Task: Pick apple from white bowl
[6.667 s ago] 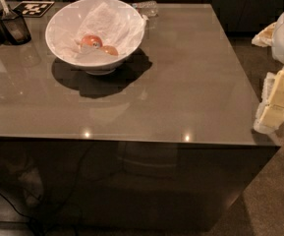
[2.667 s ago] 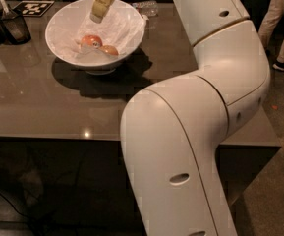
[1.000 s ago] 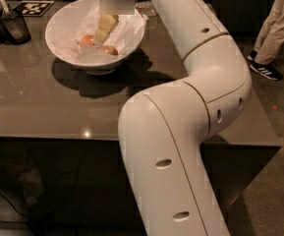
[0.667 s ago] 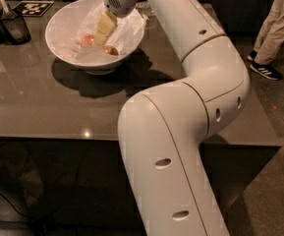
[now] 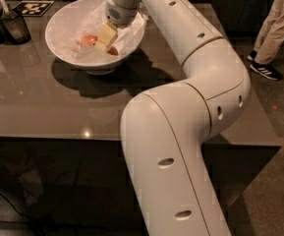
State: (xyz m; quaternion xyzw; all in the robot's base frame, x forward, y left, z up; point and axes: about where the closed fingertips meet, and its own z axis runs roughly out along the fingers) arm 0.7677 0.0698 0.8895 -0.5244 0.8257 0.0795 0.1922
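The white bowl (image 5: pixel 63 18) stands at the back left of the dark table, lined with crumpled white paper. Inside it, my gripper (image 5: pixel 105 38) reaches down from the long white arm between two apples. The deeper red apple (image 5: pixel 113 51) shows only as a sliver at the gripper's lower right, mostly hidden behind it. To the left of the gripper lies the paler orange apple (image 5: pixel 88 40). Whether the gripper touches the red apple is not visible.
A dark cup with a utensil (image 5: pixel 14 24) and a black-and-white marker tag (image 5: pixel 32 7) sit at the table's back left. A person's legs (image 5: pixel 274 28) stand on the floor to the right. My arm's big white links span the table's right half.
The arm swung in from the right side over the table, and the gripper has come down into the bowl, a little lower than 0.7 s ago. Both apples lie where they were.
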